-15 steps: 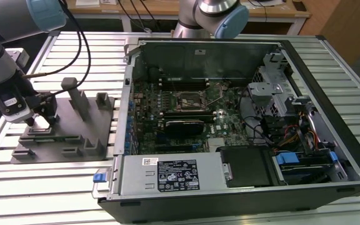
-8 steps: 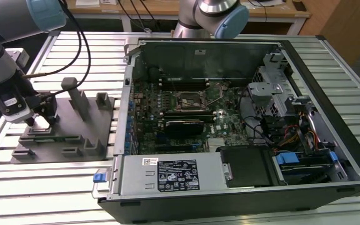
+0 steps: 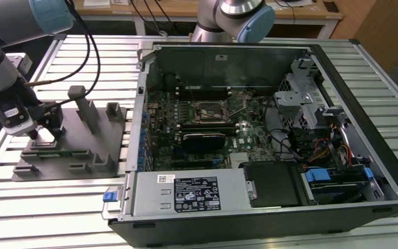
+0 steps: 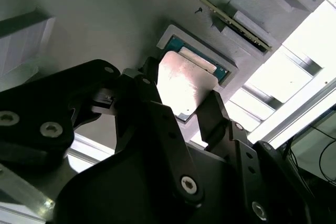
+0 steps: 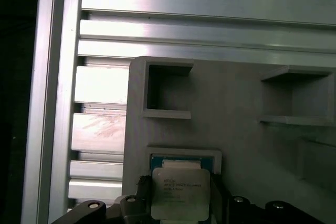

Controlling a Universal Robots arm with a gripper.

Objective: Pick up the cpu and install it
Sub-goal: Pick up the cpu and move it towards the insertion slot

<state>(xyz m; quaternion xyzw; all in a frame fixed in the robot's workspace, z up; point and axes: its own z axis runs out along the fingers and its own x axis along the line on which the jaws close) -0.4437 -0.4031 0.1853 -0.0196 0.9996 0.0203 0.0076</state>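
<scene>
Ribbed silver aluminium table [image 3: 40,207] spans most of the exterior view, lit evenly from above. Its slats [image 5: 210,3] catch bright glare in the first wrist view. Wooden bench [image 3: 164,9] with white legs runs along the exterior view's top edge, with black cables [image 3: 145,18] hanging in front. Brown wooden panel [image 3: 385,31] stands upper right.

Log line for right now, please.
stage: grasp at tray | gripper: shut on cpu | cpu: at tray pocket | install: not done
</scene>
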